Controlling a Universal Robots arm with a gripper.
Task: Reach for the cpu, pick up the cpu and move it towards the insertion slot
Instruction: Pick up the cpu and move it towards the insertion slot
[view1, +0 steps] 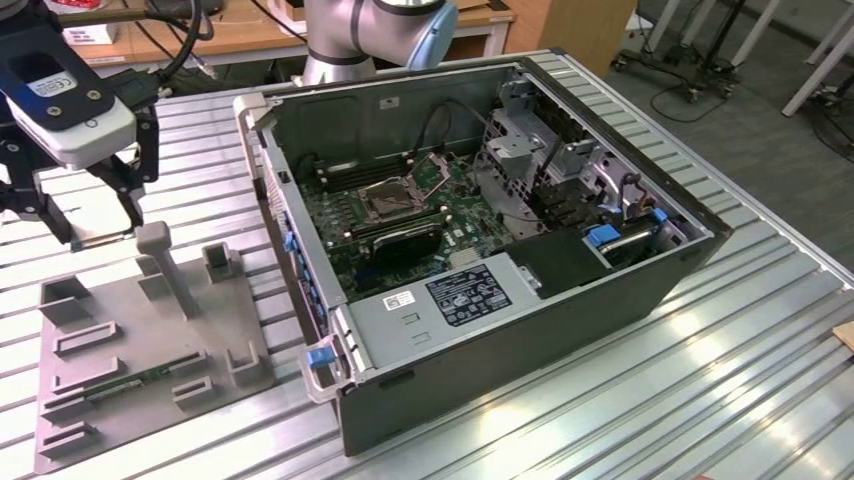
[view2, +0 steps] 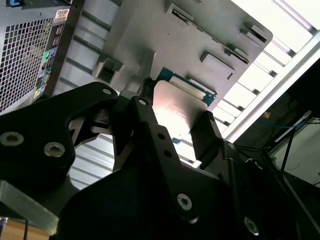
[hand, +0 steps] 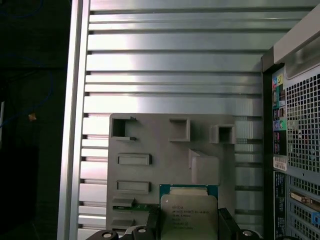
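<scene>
My gripper (view1: 96, 230) hangs over the table at the exterior view's left, behind the grey fixture plate (view1: 134, 340). In both wrist views its black fingers (hand: 225, 224) press on opposite edges of the cpu (hand: 189, 207), a thin square chip with a silvery face and a green rim. The cpu (view2: 175, 100) is held above the plate (view2: 175, 40), between the fingers (view2: 205, 132). The insertion slot (view1: 392, 191), a metal-framed socket with a dark centre, lies on the motherboard inside the open computer case (view1: 534, 300), off to the exterior view's right of the gripper.
The fixture plate (hand: 165, 150) carries raised posts and pockets, and a narrow green memory stick (view1: 127, 383) lies in one groove. The case wall (hand: 295, 125) stands close beside the plate. The ribbed metal table (view1: 694, 380) ends in an edge with dark floor beyond.
</scene>
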